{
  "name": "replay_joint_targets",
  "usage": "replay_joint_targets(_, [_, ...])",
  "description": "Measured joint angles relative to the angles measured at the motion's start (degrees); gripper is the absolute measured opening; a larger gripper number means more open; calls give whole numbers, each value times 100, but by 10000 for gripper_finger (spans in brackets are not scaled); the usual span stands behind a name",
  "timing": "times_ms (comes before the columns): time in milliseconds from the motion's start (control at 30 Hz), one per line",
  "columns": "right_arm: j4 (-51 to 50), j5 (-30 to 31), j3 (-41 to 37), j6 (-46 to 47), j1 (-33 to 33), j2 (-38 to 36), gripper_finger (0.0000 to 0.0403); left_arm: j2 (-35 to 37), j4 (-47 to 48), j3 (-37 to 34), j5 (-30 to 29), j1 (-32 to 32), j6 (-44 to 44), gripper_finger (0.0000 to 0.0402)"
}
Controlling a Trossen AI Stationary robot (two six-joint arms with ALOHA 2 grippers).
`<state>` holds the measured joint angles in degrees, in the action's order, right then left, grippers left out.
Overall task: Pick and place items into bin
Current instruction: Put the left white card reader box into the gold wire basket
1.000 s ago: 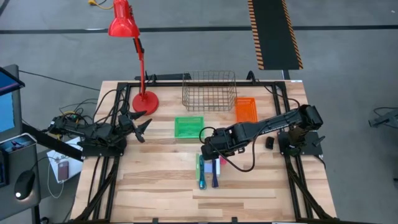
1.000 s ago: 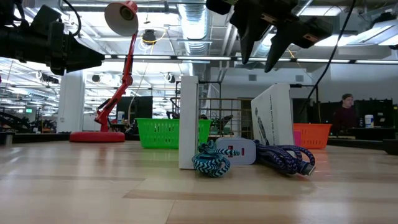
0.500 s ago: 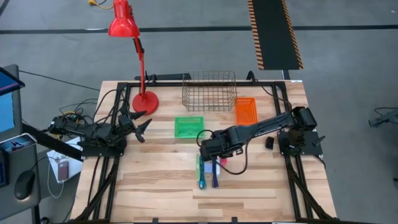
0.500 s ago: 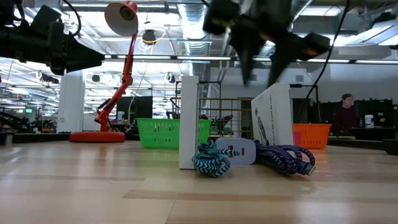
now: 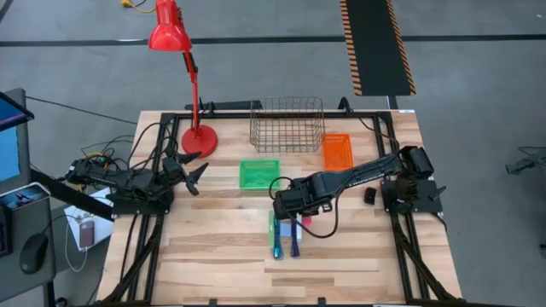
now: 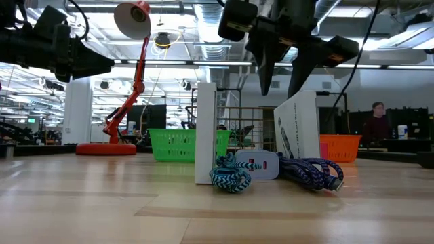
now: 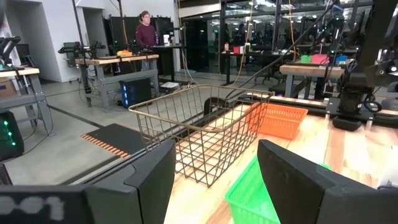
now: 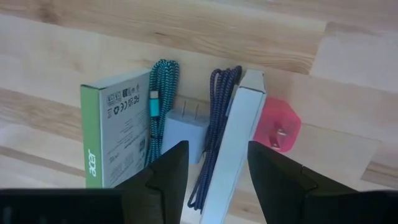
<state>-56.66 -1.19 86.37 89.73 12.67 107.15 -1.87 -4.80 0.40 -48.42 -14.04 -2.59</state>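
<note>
Right claw has dropped over the white upright box among the braided cables, fingers part-open and empty. Left claw waits half open.

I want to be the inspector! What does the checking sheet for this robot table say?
Surface: wooden table, dry and bare at the front.
Job's things: teal cord, blue cord, green-edged box, white box, pale blue plug and pink plug, all bunched together.
Bins: wire basket, green basket, orange basket.
Clutter: red lamp.
Grippers: right tool open above the bunch, holding nothing; left tool open, waiting at the left edge.
Cables: loose wires by the left arm.
Surroundings: person far behind.
</note>
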Motion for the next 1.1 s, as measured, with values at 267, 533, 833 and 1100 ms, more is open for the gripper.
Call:
replay_joint_targets(267, [-51,-2,0,33,4,0,159,0,0,1,0,0,0,217])
replay_joint_targets(533, [-79,-4,0,92,4,0,159,0,0,-1,0,0,0,217])
replay_joint_targets(833, [-123,-23,0,184,7,0,159,0,0,0,0,-1,0,217])
replay_joint_targets(1100, [-122,-24,0,186,7,0,159,0,0,0,0,-1,0,217])
